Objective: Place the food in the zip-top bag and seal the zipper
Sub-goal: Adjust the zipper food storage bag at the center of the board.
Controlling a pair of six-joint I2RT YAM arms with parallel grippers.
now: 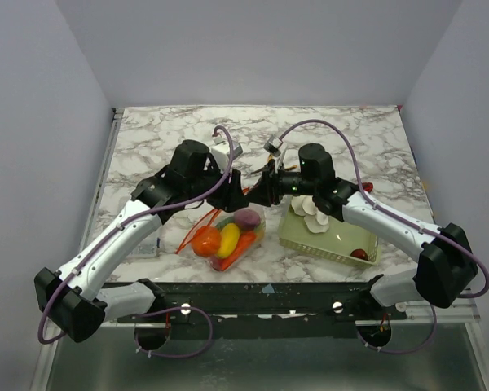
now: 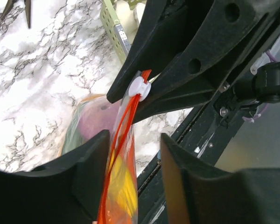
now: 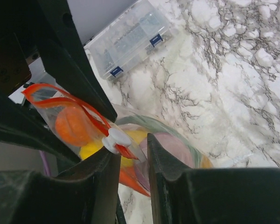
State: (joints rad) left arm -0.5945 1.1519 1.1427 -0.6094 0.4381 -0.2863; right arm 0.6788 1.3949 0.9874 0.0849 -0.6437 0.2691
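The zip-top bag (image 1: 231,235) lies on the marble table with its top edge lifted. Inside it are an orange (image 1: 205,241), a yellow mango (image 1: 228,240), a purple piece (image 1: 246,218) and an orange-red piece (image 1: 246,242). Both grippers meet above its top right corner. My right gripper (image 3: 133,149) is partly open around the end of the zipper (image 3: 60,95), with the white slider (image 3: 115,139) at its left fingertip. My left gripper (image 2: 134,140) is open and straddles the zipper (image 2: 123,126), which runs close to its left finger.
A pale green basket (image 1: 334,238) right of the bag holds white bulbs (image 1: 310,208) and a red piece (image 1: 359,254). A clear organiser box (image 3: 130,39) sits left of the bag. A small red item (image 1: 367,187) lies at the far right. The table's front edge is just below the bag.
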